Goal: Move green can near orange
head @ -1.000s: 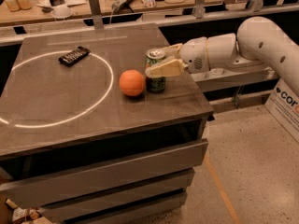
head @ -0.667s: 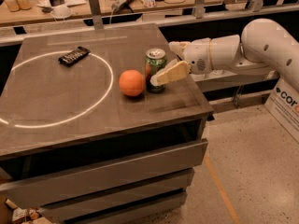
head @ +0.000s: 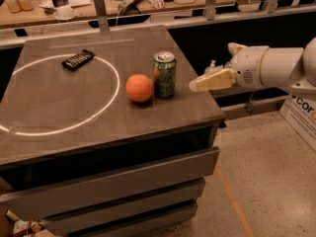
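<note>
Green can [head: 164,75]: upright on the dark table [head: 148,118], toward its right side, silver top up. It stands just beside the orange [head: 139,88] on the orange's right, and no gap shows between them. Change since the earlier pictures: a second ago the gripper [head: 208,74] was open beside the can. It has now drawn back to the right and hangs at the table's right edge, apart from the can. Can and orange keep the same places. Fingers: spread apart, nothing between them. The near cream finger [head: 216,80] points at the can, and the far one shows only as a small tip above it. The pale arm [head: 276,65] is cut off by the right border. Hard to make out: the can's pale print, and whether the fruit's right edge touches the can or only overlaps it. White ring [head: 119,80] marked on the tabletop: the orange sits just outside its right arc, and its left part runs out of the picture. Flat black object [head: 78,59]: on the ring's far arc, kind not legible. Behind: a cluttered bench [head: 98,6] past a rail. Lower right: a white box [head: 302,113] with its lettering cut off, on a speckled floor [head: 261,181].
</note>
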Controlling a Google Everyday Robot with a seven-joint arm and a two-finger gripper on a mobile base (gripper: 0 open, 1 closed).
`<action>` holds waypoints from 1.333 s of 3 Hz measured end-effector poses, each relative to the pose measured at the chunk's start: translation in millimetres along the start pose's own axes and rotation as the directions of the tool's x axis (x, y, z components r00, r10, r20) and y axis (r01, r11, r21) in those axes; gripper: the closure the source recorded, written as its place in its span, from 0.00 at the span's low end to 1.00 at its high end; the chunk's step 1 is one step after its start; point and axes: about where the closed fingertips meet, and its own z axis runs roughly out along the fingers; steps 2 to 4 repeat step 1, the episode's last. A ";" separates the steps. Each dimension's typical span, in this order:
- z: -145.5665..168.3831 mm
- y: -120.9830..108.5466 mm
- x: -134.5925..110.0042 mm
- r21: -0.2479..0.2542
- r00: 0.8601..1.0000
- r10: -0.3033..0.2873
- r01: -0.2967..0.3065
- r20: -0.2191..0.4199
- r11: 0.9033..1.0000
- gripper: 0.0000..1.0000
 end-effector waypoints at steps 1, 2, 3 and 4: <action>0.3 -13.4 -1.5 0.071 1.000 0.001 -0.002 0.012 0.997 0.00; 0.3 -13.4 -1.5 0.071 1.000 0.001 -0.002 0.012 0.997 0.00; 0.3 -13.4 -1.5 0.071 1.000 0.001 -0.002 0.012 0.997 0.00; 0.3 -13.4 -1.5 0.071 1.000 0.001 -0.002 0.012 0.997 0.00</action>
